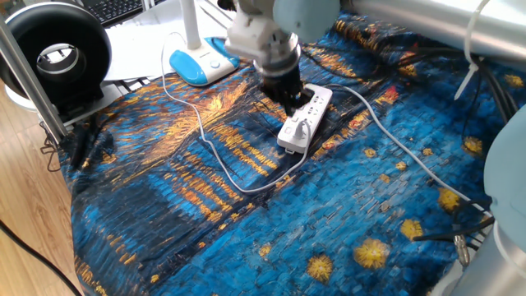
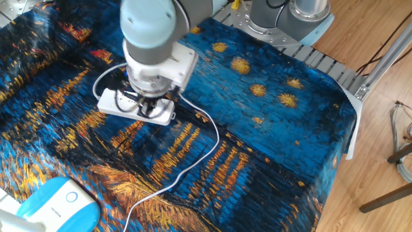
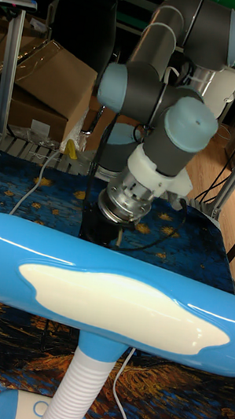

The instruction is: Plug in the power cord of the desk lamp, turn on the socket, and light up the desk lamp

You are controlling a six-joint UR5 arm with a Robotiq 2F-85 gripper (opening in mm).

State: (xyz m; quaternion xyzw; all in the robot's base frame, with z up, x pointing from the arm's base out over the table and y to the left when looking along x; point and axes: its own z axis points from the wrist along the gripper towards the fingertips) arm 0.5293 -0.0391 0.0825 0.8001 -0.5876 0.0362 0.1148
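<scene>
The socket (image 1: 316, 102) is a white power strip lying on the blue painted cloth, and it also shows as the socket (image 2: 108, 103). The power cord (image 1: 201, 131) runs from the desk lamp base (image 1: 196, 62) in a loop to its small white plug (image 1: 296, 129), which sits in an outlet at the near end. My gripper (image 1: 292, 105) hangs just above the strip's middle, fingers together with nothing between them. From the other side the gripper (image 2: 147, 106) covers the strip's centre. In the tall view the desk lamp head (image 3: 108, 295) hides the fingertips.
A black ring-shaped device (image 1: 57, 53) stands at the far left beside a metal post. The strip's thick white cable (image 1: 394, 140) and black cables (image 1: 436, 232) trail to the right. My own base (image 2: 290, 16) sits at the table edge. Cardboard boxes (image 3: 46, 75) stand behind.
</scene>
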